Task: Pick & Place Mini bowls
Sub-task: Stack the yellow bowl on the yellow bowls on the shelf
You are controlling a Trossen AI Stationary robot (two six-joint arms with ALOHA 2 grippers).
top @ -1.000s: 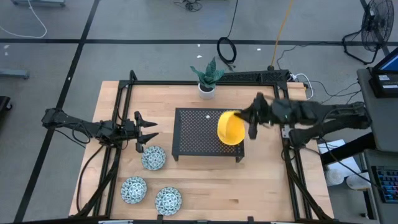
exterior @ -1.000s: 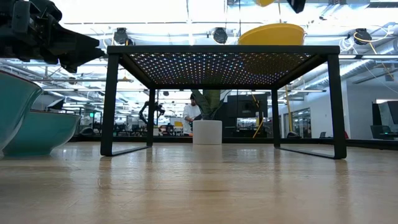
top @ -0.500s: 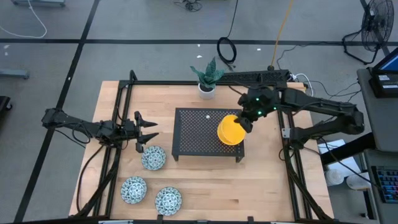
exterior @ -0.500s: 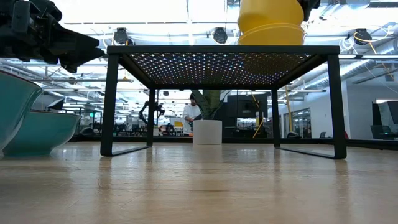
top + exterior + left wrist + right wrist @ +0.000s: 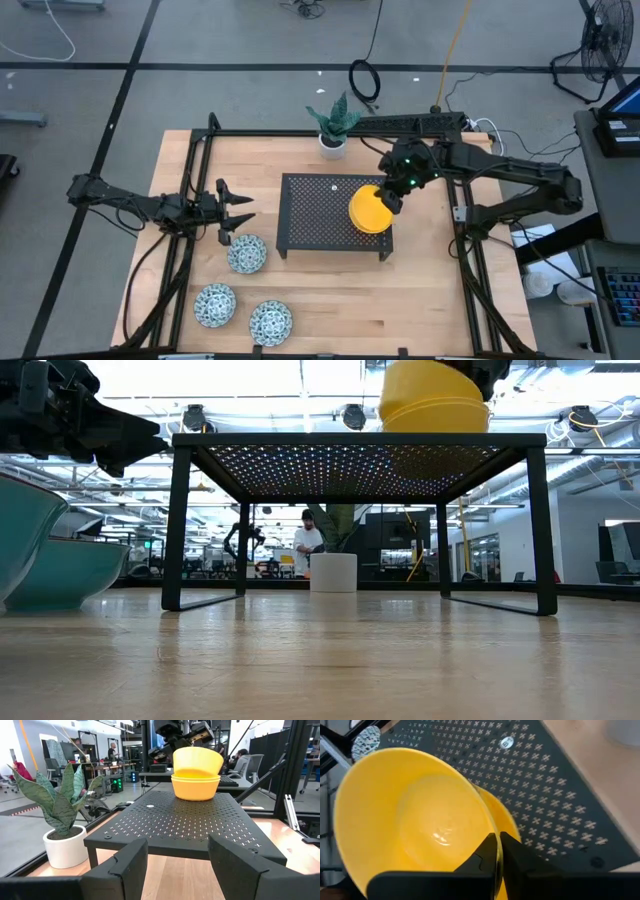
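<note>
My right pincer (image 5: 393, 196) pinches the rim of a yellow bowl (image 5: 369, 208), nesting it on the stack atop the rack (image 5: 312, 213). I'd level it before releasing (it looks tilted). The left pincer (image 5: 236, 211), spread, waits near the patterned bowls (image 5: 246, 254) on the worktop (image 5: 420, 290). The left wrist view shows two bowls stacked.

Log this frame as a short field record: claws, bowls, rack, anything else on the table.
right claw: shut on rim of top yellow bowl, over the rack
yellow stack: on black perforated rack, top bowl tilted in the one below
left claw: open, empty, left of rack
patterned bowls: three on the table, front left
plant pot: behind rack
</note>
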